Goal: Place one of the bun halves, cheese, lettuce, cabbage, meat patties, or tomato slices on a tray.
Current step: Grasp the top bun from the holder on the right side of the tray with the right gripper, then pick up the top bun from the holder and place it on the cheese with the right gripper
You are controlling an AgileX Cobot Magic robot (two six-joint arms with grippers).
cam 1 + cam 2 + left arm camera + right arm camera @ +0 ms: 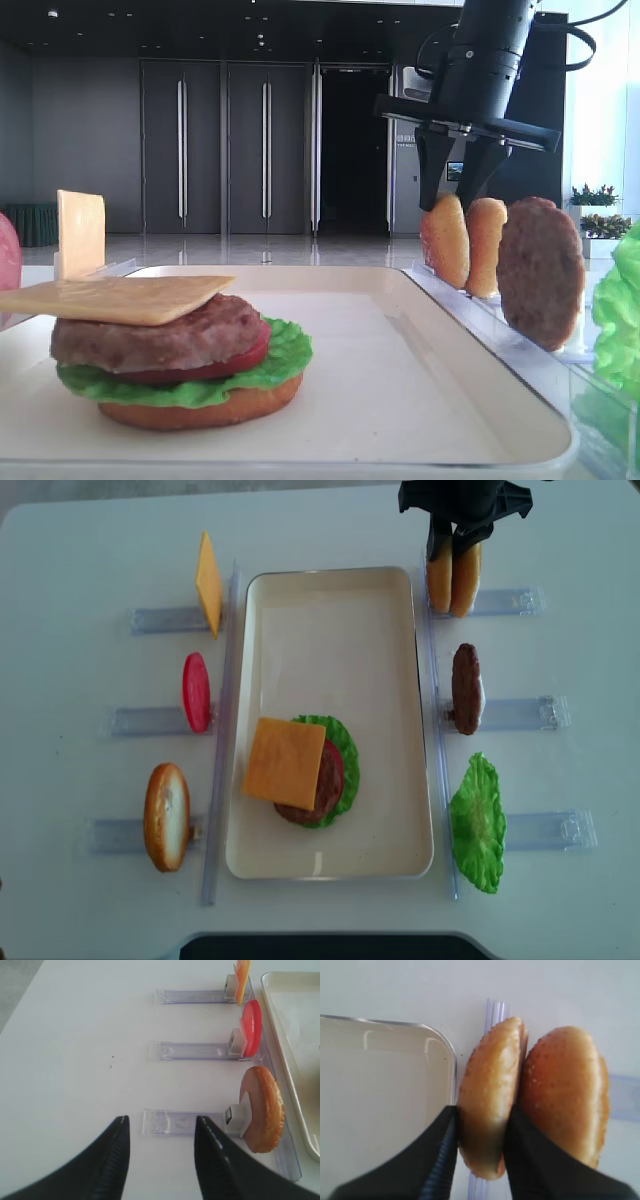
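Right end effector (480, 1152) clamped on one of two golden sesame-speckled bun halves (490, 1095) upright in clear rack right of cream rectangular tray (330, 610), left end effector (160, 1152) half open, empty over white worktop (75, 1060), tray holds one stacked burger (305, 770), one brown patty (466, 687) racked.

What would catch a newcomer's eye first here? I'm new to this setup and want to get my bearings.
The half-built burger near one end of the cream tray, topped by a square cheese slice, draws the eye first. Next comes the right gripper, its dark fingers closed around one of two sesame bun halves standing upright in a clear rack beside the tray's far corner.
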